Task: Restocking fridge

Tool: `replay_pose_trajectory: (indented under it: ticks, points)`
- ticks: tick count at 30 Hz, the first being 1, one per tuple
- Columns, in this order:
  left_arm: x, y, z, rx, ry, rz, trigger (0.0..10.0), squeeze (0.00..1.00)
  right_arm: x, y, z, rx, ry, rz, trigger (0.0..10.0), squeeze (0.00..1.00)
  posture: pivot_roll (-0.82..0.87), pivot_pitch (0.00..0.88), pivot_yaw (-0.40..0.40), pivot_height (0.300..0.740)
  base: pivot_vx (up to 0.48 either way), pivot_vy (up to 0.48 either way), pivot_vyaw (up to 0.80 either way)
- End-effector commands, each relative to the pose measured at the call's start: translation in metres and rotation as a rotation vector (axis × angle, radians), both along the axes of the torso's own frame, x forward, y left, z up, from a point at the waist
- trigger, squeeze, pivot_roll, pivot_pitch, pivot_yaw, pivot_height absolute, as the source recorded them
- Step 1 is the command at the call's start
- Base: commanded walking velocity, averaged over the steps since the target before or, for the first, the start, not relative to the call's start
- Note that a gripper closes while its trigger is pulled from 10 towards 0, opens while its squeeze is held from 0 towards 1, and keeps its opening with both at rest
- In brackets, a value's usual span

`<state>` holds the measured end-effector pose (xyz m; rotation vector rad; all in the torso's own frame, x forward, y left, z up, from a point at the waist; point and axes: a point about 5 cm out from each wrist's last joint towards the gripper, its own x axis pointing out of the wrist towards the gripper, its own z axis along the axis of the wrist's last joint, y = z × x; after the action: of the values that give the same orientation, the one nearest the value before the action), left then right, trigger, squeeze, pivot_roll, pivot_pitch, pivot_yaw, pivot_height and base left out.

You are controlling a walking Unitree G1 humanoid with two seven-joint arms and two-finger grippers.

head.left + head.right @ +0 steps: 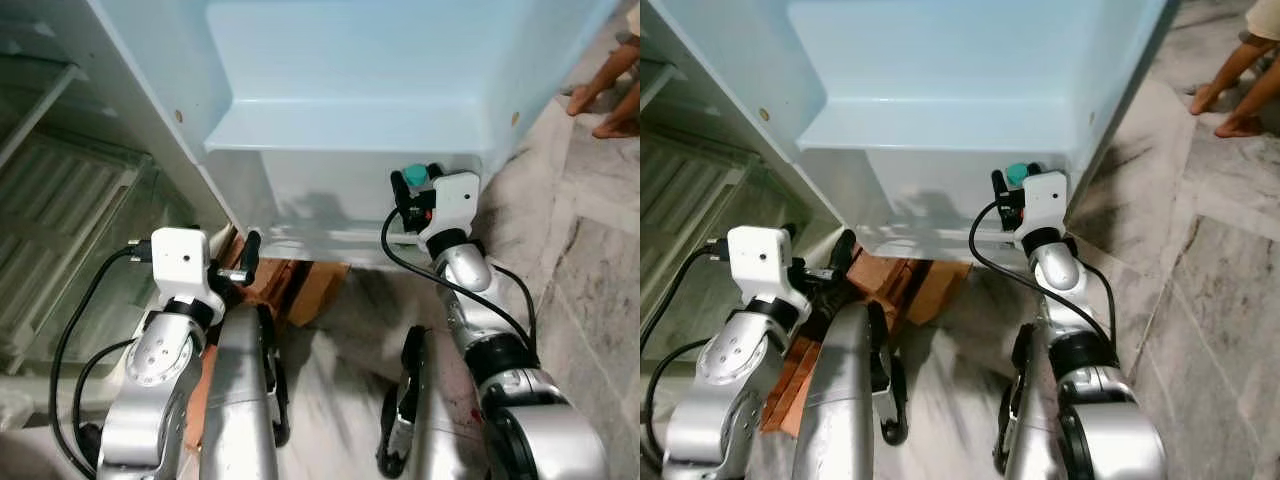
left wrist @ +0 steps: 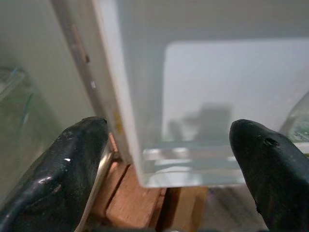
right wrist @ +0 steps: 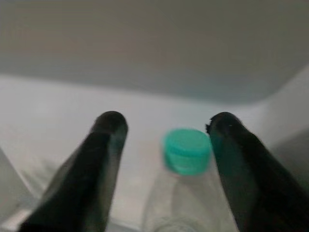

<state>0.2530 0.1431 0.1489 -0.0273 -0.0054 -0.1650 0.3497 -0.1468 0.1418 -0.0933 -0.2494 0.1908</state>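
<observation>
While the fridge door (image 1: 400, 80) stands open, right pincer (image 3: 166, 140) sits spread at its lowest door shelf (image 1: 330, 235), fingers either side of a clear bottle (image 3: 181, 203) with teal cap (image 3: 187, 150), not closed on it; left pincer (image 2: 169, 145) gaping, empty, near door's lower corner above brown blocks (image 1: 300, 285); person's bare feet (image 1: 600, 100) on marble floor (image 1: 590, 260)

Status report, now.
Right gripper open around bottle in door shelf. Left gripper open, idle near door edge. Nothing blocking.
</observation>
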Motion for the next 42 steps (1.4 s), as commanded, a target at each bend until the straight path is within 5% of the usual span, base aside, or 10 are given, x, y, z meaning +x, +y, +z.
replay_pose_trajectory:
  ticks: [1,8,9,10,11,12,13,25,35,42]
  points:
    - [-0.001,0.001,-0.005,0.007,0.012,0.000,10.0,0.00,-0.005,0.001,0.001,0.008,-0.006,-0.024,10.0,1.00,0.10,0.138,0.062,0.558,0.000,0.000,0.00]
    - [0.001,0.005,-0.012,0.001,0.021,0.028,10.0,0.00,-0.029,0.001,-0.007,0.025,0.004,-0.010,10.0,0.91,0.08,0.087,0.071,0.558,0.000,0.000,0.00]
    - [0.001,0.005,-0.014,0.000,0.024,0.028,10.0,0.00,-0.035,0.000,-0.008,0.014,-0.003,-0.009,10.0,0.82,0.08,0.078,0.072,0.558,0.000,0.000,0.00]
    - [0.001,0.005,-0.015,0.001,0.027,0.028,10.0,0.00,-0.039,-0.001,-0.009,0.005,-0.007,-0.015,10.0,0.56,0.07,0.064,0.071,0.558,0.000,0.000,0.00]
    - [0.002,0.004,-0.017,-0.001,0.028,0.027,10.0,0.00,-0.045,-0.003,-0.009,0.009,-0.002,-0.022,10.0,0.56,0.07,0.059,0.071,0.558,0.000,0.000,0.00]
    - [0.002,0.005,-0.019,-0.007,0.036,0.036,10.0,0.00,-0.052,-0.004,-0.010,0.009,-0.001,-0.030,10.0,0.15,0.06,0.037,0.073,0.558,0.000,0.000,0.00]
    - [0.004,0.006,-0.022,-0.001,0.048,0.053,10.0,0.00,-0.058,-0.006,-0.010,0.015,-0.002,-0.041,10.0,0.00,0.05,0.027,0.075,0.558,0.000,0.000,0.00]
    - [0.016,0.007,-0.039,0.029,0.102,0.026,10.0,0.00,-0.092,-0.002,-0.017,0.001,0.105,-0.008,10.0,0.00,0.00,0.000,0.103,0.558,0.000,0.000,0.00]
    - [0.026,0.008,-0.028,0.063,0.019,0.054,10.0,0.00,-0.086,-0.001,-0.006,0.065,0.061,-0.103,10.0,0.00,0.03,0.000,0.078,0.603,0.000,0.000,0.00]
    - [0.027,0.008,-0.027,0.088,0.007,0.049,10.0,0.00,-0.092,-0.018,-0.020,0.133,0.130,-0.218,10.0,0.00,0.01,0.000,0.079,0.653,0.000,0.000,0.00]
